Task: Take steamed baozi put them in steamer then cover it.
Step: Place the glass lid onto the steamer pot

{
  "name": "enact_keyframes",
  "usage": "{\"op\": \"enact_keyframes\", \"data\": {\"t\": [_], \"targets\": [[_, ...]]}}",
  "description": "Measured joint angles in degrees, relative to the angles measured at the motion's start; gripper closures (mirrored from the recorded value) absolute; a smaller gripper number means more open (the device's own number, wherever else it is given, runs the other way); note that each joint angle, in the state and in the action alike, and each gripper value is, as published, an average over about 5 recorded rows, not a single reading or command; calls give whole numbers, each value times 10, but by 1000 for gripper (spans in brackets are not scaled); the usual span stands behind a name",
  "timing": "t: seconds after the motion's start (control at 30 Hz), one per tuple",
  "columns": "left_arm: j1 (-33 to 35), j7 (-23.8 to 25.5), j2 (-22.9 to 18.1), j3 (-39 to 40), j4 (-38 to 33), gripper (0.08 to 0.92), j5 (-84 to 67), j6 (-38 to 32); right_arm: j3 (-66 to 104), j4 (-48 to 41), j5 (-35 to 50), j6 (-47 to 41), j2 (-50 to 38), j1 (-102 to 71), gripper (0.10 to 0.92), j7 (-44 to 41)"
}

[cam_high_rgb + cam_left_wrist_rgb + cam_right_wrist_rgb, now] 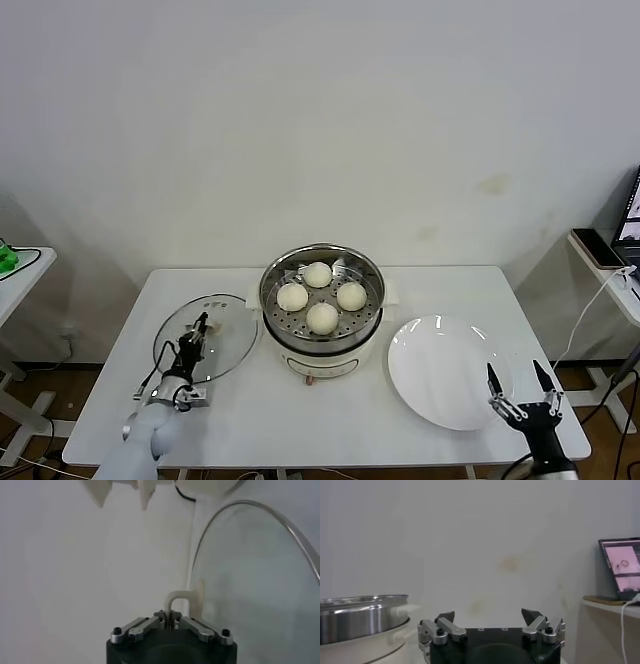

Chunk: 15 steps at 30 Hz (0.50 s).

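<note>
White table [250,420] stands against a plain white wall [300,120].

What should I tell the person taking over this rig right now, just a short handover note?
Left end effector: shut on the cover's handle; the cover lies on the table left of the steamer.
Right end effector: open, idle at the table's right front, beside the white plate.
Done: all four baozi sit on the steamer's perforated tray; the plate holds none.
Left: lift the cover and set it on the steamer.
</note>
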Motion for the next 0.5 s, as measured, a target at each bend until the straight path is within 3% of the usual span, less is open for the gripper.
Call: {"op": "enact_keyframes", "data": {"t": [0.5], "targets": [[90,33,54,-65,-174,868,-53,99,-7,-6,-66,-31,-3,14,202,46]]}}
